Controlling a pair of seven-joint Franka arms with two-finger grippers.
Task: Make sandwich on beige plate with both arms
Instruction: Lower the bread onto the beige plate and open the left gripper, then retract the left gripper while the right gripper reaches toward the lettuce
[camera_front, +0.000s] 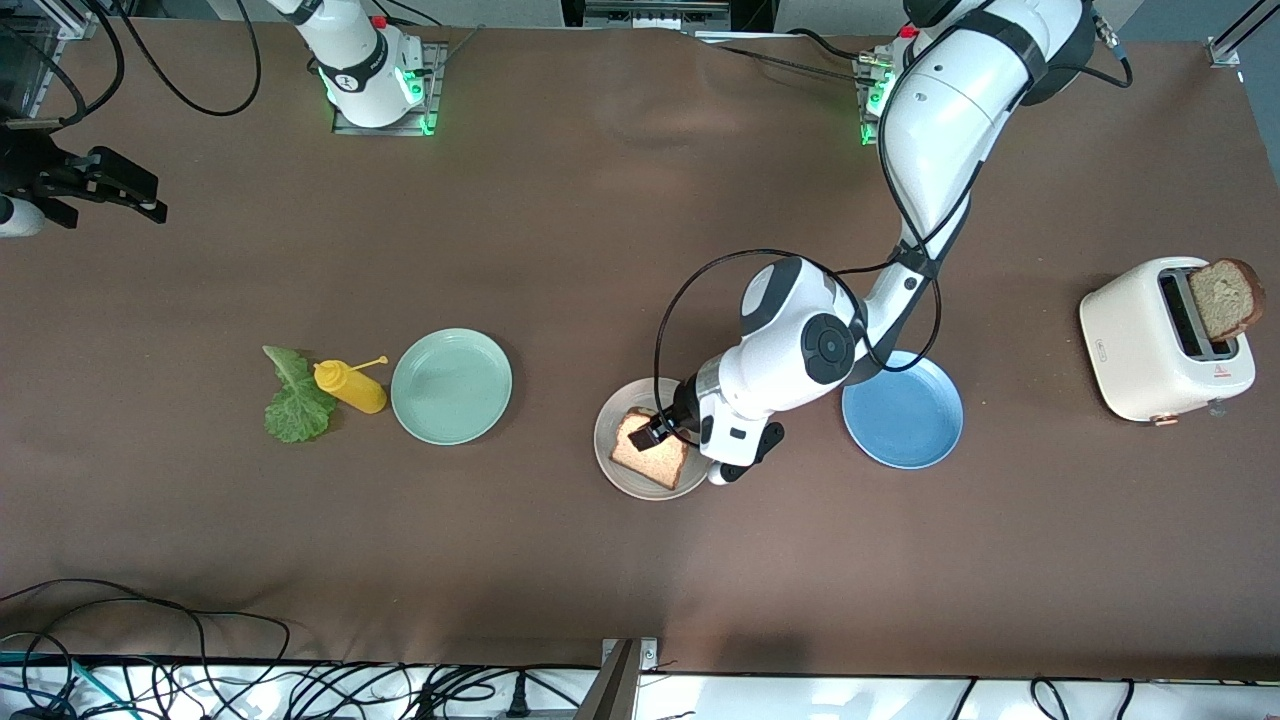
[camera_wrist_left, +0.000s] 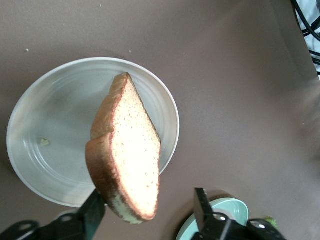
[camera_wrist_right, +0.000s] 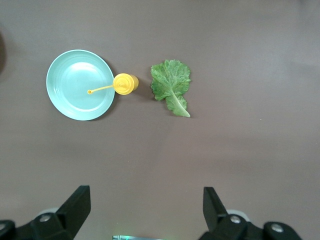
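Reading the table as a clock from the front camera, with twelve at the robots' bases, I saw the beige plate (camera_front: 605, 440) (camera_wrist_left: 40, 115) near six o'clock of the centre. One bread slice (camera_front: 650, 455) (camera_wrist_left: 130, 150) stood tilted on it, one edge raised. The left gripper (camera_front: 650, 432) (camera_wrist_left: 148, 195) hung over that plate, fingers spread wide on either side of the slice and not pinching it. I could not tell whether one finger touched the crust.

A blue plate (camera_front: 905, 420) lay at the beige plate's three o'clock and a mint-green plate (camera_front: 450, 385) (camera_wrist_right: 75, 85) at its nine. A yellow squeeze bottle (camera_front: 350, 385) (camera_wrist_right: 125, 83) and the lettuce leaf (camera_front: 295, 400) (camera_wrist_right: 171, 85) followed outward from there. At the table's three o'clock a second slice (camera_front: 1225, 297) stuck out of a white toaster (camera_front: 1140, 350).

The right gripper (camera_front: 150, 208) (camera_wrist_right: 145, 192) waited at ten o'clock, fingers apart and empty.
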